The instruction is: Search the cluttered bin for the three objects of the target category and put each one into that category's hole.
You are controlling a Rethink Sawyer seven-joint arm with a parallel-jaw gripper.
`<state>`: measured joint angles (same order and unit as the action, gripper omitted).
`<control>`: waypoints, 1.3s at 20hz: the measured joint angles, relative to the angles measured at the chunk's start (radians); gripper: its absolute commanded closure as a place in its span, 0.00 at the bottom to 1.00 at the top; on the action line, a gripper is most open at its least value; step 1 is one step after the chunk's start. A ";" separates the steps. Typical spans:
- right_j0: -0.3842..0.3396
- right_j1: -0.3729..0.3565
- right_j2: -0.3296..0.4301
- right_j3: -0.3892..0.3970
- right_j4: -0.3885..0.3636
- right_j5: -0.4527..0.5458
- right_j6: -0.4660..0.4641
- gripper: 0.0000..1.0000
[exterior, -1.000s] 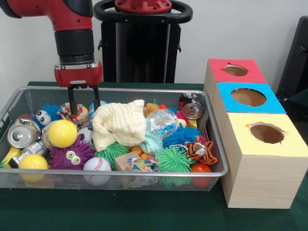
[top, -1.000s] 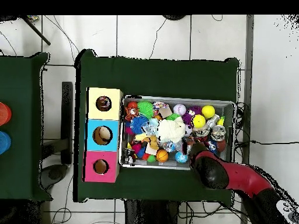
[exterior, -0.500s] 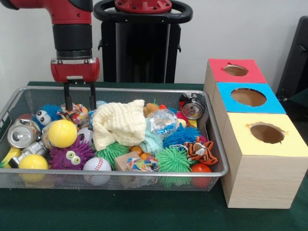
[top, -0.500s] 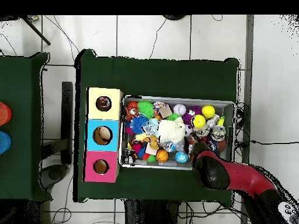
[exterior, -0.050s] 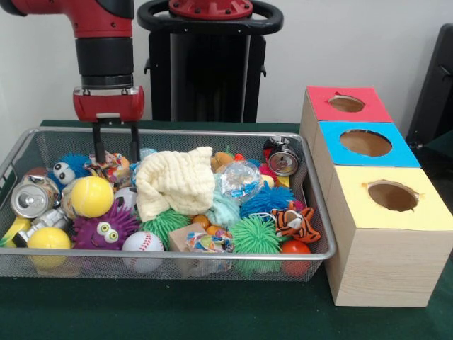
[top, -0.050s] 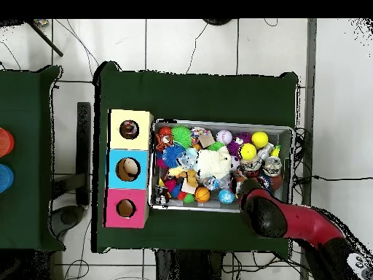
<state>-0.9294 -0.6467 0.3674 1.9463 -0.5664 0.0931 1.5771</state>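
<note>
The red-and-black gripper hangs empty, its two fingers parted, above the far left end of the silver wire-mesh bin. Directly beneath it lies a small multicoloured patterned toy; the target category cannot be told, so candidates stay mixed in the clutter.
</note>
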 measured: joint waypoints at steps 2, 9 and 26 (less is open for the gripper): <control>0.000 0.003 0.000 0.000 0.000 0.000 0.000 0.00; -0.020 0.036 0.015 -0.001 0.000 0.000 0.000 0.00; 0.008 -0.016 -0.021 0.000 0.000 0.023 0.000 0.00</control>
<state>-0.9213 -0.6629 0.3463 1.9461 -0.5663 0.1159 1.5771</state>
